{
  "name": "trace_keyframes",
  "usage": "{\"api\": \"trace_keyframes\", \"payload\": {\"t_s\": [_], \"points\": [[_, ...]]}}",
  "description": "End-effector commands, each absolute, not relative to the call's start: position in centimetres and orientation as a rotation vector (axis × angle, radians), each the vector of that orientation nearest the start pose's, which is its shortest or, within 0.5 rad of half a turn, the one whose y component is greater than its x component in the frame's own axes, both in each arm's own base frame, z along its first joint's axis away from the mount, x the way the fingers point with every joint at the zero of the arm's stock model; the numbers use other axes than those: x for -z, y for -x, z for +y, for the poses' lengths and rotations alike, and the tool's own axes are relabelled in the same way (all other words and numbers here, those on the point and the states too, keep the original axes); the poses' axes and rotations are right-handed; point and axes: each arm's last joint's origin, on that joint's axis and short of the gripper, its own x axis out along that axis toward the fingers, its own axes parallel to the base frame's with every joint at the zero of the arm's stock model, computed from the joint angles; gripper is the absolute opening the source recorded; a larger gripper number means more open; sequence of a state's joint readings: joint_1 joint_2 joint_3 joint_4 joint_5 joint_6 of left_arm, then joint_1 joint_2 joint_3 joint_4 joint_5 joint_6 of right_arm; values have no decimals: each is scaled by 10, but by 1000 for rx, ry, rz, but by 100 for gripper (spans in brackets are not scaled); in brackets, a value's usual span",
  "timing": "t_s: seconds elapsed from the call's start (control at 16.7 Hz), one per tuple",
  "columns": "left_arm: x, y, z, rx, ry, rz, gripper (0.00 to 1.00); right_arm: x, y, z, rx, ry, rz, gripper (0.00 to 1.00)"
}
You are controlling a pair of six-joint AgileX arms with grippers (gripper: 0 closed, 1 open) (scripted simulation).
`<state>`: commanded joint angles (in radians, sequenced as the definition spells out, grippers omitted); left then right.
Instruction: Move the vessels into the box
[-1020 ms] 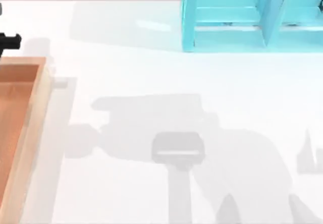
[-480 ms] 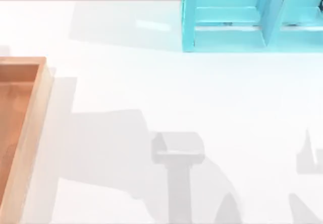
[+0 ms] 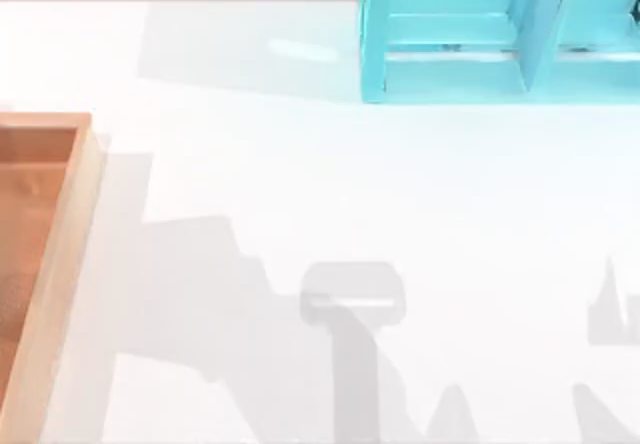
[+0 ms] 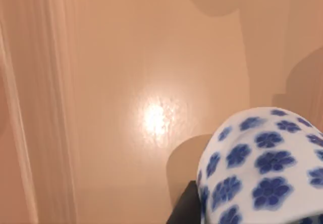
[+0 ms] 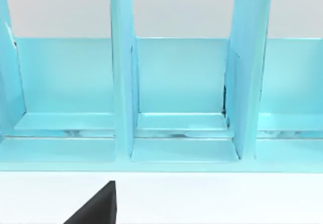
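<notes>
1. Vase, white with blue flowers, sits close under our left wrist camera, above the orange-brown floor of the box; we cannot tell whether it touches that floor.
2. A dark finger of our left gripper lies against the vase's side. We cannot tell whether the fingers are clamped on it.
3. From above, the box lies at the table's left edge; the part of its floor we see there is bare.
4. It is shallow, with a glossy orange-brown floor and a raised light-wood rim. The vase's wall is rounded and smooth.
5. Ahead of our right arm stands a turquoise shelf unit, its upright dividers forming open compartments with nothing in them.
6. A dark finger of our right gripper juts out before the shelf, over the white table. We cannot tell how those fingers stand.
7. Grey shadows lie across the smooth tabletop.
</notes>
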<state>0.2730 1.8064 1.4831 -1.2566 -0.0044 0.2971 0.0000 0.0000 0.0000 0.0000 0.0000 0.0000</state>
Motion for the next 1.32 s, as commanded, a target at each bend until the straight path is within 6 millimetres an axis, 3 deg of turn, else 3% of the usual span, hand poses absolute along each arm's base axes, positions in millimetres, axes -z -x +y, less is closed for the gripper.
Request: {"api": "trace_keyframes", "payload": {"t_s": [0.18, 0.42, 1.2, 1.32], "points": [[-218, -323, 95, 14, -18, 1577, 0, -160, -106, -1, 0, 0, 0, 100], [-216, -322, 95, 14, -17, 1576, 0, -160, -106, -1, 0, 0, 0, 100], [-216, -322, 95, 14, -17, 1576, 98, -160, -106, -1, 0, 0, 0, 100], [-216, -322, 95, 14, -17, 1576, 100, -160, -106, -1, 0, 0, 0, 100]]}}
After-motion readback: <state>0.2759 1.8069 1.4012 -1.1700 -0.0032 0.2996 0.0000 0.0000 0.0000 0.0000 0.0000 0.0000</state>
